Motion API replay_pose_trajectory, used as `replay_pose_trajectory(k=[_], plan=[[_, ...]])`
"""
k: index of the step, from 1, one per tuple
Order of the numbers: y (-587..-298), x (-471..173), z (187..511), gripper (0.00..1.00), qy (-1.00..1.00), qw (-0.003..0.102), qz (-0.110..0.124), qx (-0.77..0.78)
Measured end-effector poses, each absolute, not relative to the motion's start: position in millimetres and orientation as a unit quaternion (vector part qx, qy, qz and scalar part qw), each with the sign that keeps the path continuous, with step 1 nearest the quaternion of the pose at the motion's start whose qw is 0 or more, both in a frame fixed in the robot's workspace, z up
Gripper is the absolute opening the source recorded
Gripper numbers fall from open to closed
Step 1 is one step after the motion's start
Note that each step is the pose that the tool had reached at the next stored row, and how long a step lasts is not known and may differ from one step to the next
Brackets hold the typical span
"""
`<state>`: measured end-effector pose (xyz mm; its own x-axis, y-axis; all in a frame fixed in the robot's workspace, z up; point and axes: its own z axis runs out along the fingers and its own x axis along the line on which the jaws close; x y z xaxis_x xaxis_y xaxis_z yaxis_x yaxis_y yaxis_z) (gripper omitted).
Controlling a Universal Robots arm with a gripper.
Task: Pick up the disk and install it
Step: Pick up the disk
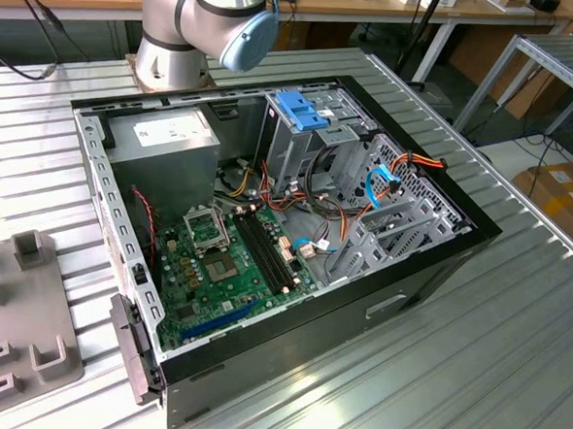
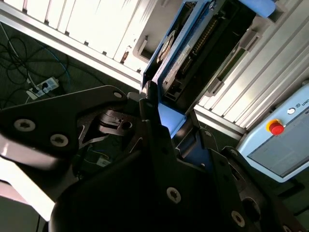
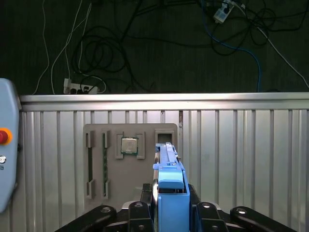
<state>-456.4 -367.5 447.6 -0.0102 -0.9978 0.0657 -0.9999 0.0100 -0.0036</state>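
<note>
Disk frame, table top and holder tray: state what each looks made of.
Disk frame: probably plastic; uniform blue, matte, with moulded steps. Table top: metal, likely aluminium; silvery ribbed profiles with a soft sheen. Holder tray: flat matte grey, possibly plastic; the look leaves it open.

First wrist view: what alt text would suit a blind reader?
The pincer grips the disk, edge-on in its blue frame, above a ribbed metal table. On the table lies a grey tray holding a square chip.
</note>
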Motion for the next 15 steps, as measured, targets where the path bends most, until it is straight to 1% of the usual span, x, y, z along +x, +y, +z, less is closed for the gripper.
replay_pose_trajectory(k=[6,10,15], plan=[[-368,-456,448,0.37,-0.71,0.022,0.024,0.703],[-368,-456,459,0.37,-0.71,0.022,0.024,0.703],[-368,-456,459,0.37,-0.71,0.022,0.024,0.703]])
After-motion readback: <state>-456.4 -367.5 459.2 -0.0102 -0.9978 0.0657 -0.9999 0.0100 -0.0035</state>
